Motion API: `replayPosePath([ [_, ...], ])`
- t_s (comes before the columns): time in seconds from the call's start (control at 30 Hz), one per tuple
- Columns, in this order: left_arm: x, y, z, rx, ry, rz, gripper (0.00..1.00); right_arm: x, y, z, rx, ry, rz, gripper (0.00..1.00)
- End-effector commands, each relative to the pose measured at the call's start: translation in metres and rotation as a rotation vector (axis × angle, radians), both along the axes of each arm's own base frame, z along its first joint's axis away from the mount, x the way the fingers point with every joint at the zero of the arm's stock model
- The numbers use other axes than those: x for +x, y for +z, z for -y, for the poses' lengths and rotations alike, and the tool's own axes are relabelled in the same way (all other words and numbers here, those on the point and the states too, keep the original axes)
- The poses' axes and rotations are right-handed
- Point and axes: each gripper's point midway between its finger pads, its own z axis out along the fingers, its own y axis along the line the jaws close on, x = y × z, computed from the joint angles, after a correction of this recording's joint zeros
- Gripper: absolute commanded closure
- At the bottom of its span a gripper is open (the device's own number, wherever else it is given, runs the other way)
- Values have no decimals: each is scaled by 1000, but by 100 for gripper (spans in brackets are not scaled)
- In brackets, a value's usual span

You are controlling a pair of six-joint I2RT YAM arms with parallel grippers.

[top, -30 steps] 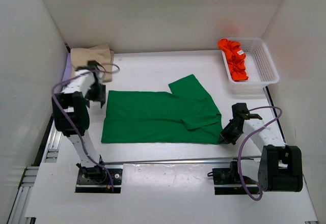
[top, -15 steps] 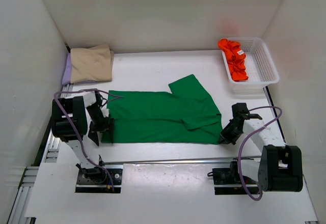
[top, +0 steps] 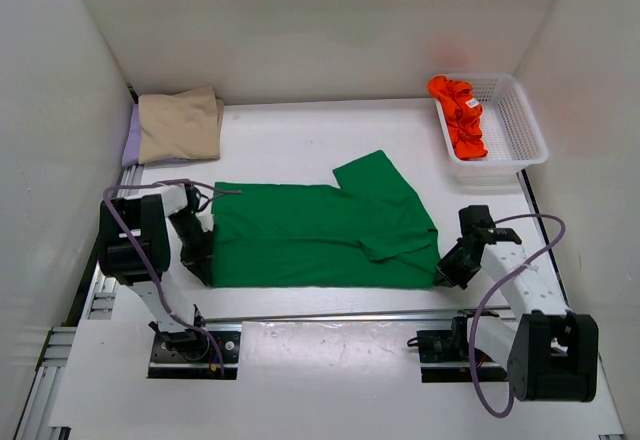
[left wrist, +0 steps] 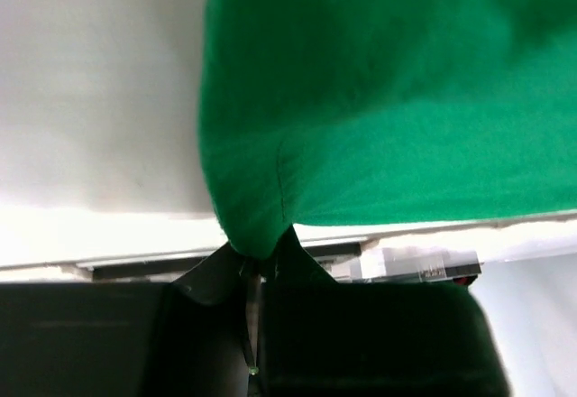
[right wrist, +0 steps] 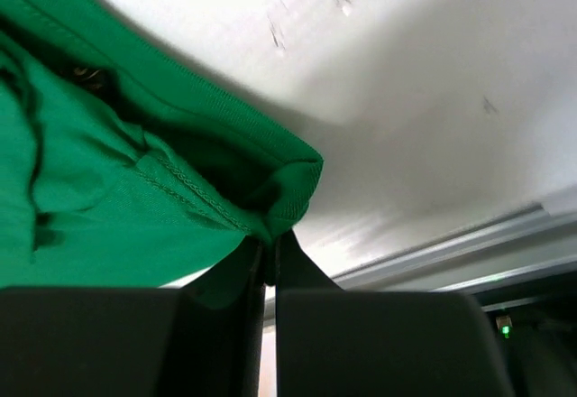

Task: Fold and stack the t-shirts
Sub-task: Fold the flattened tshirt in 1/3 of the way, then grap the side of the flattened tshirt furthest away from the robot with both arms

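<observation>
We see white links and black joint blocks on the left arm (top: pixel 135 250) and right arm (top: pixel 525 278) — a purple cable (top: pixel 472 335) trails behind each hand. The left hand (top: pixel 203 272) and right hand (top: pixel 445 272) are black — flat, wedge-tipped fingers (right wrist: pixel 361 343).

My left end effector (top: pixel 206 274) swung to the green t-shirt (top: pixel 320 235)'s near-left corner and clamped it; the cloth has shifted slightly rightward.

The bright green cloth t-shirt (top: pixel 310 235) lies spread flat in the middle of the table (top: pixel 290 140), one sleeve angled toward the far edge. The folded beige tan t-shirt (top: pixel 180 125) rests on the lilac purple t-shirt (top: pixel 130 145) in the far left corner. The orange-red t-shirt (top: pixel 458 115) lies crumpled in the white mesh basket (top: pixel 520 120) at the far right corner.
</observation>
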Motion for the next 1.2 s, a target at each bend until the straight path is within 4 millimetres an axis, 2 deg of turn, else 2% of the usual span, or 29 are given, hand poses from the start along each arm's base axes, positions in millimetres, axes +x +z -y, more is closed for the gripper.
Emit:
replayPosePath([
  [0.0,-8,17,2,-7,3,37,90,-20,10,5,-22,-73,-47,100],
  [0.07,-18,23,-1,15,-5,35,90,-24,15,6,-27,-93,-28,100],
  [0.13,-30,27,-4,33,-13,-6,90,-31,17,10,-46,-110,-27,94],
  [0.17,-30,27,-4,33,-13,-7,85,-32,18,9,-44,-121,-24,80],
  [0.2,-40,27,-6,46,-19,-34,65,-31,18,11,-52,-123,-14,69],
  [0.23,-41,27,-12,77,-30,-37,52,-33,19,11,-52,-123,-14,55],
  [0.27,-46,25,-15,96,-39,-53,44,-29,23,11,-51,-123,1,39],
  [0.3,-46,26,-19,117,-45,-44,35,-28,28,11,-53,-110,6,36],
  [0.37,-44,34,-34,167,-19,-45,31,-2,57,11,-47,-90,123,32],
  [0.4,-25,43,-41,186,5,16,31,11,70,10,-54,-31,186,28],
  [0.43,-12,49,-48,204,26,58,30,35,88,0,-16,24,280,23],
  [0.47,20,66,-61,226,71,165,28,62,121,-6,4,65,398,16],
  [0.5,40,74,-68,239,88,223,27,79,128,-15,14,163,412,14],
  [0.53,62,79,-65,207,101,283,25,101,143,-23,28,213,461,14],
  [0.57,93,94,-72,209,119,384,24,132,160,-36,36,277,469,12],
  [0.63,132,101,-62,161,102,487,24,164,169,-45,-8,377,449,12],
  [0.67,146,95,-54,137,79,493,24,185,144,-55,-18,423,349,12],
  [0.7,163,98,-52,131,72,537,24,221,177,-63,-42,460,434,12],
  [0.73,180,96,-55,138,73,584,24,236,173,-61,-92,455,398,12],
  [0.77,189,85,-53,133,62,572,24,259,140,-71,-112,486,313,12],
  [0.8,201,87,-55,136,63,599,24,278,137,-74,-121,483,312,14],
  [0.83,208,79,-54,124,63,587,24,312,130,-84,-130,488,326,14],
  [0.93,229,79,-49,79,65,628,24,353,110,-98,-107,445,344,15],
  [0.97,233,77,-44,44,65,638,23,371,90,-103,-101,427,350,16],
  [1.07,256,76,-37,10,55,690,21,386,53,-110,-71,335,336,20],
  [1.1,258,70,-33,-15,56,679,17,385,42,-111,-89,322,321,22],
  [1.17,269,70,-33,-24,54,700,17,382,20,-116,-137,309,286,23],
])
